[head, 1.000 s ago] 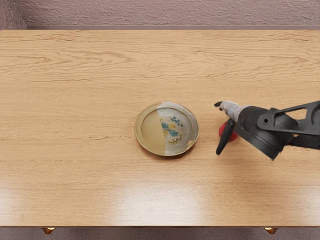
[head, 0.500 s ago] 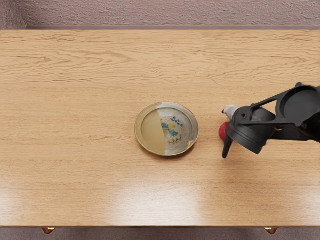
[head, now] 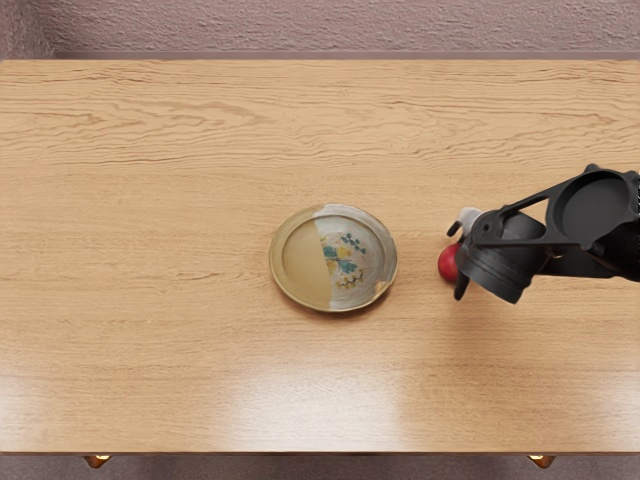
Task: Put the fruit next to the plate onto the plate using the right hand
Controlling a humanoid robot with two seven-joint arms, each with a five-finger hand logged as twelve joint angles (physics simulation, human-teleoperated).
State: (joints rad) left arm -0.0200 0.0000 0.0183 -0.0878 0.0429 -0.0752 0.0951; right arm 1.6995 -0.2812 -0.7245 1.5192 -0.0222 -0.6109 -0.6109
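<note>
A round ceramic plate (head: 300, 262) with a tan half and a flower pattern lies at the middle of the table. A small red fruit (head: 446, 262) rests on the wood just right of the plate, mostly covered by my right hand (head: 462, 255). That hand comes in from the right edge and sits over the fruit. A grey fingertip (head: 467, 216) shows behind the fruit and a black finger (head: 461, 289) curls in front, closing around it. The left arm is out of view.
The wooden table (head: 180, 150) stretches wide on all sides of the plate. Its front edge runs along the bottom of the picture. My bulky black right forearm (head: 590, 215) hangs over the table's right side.
My right hand has dropped onto the fruit and its long front finger has drawn in from a stretched pose to a curl. The fruit and the plate have stayed put.
</note>
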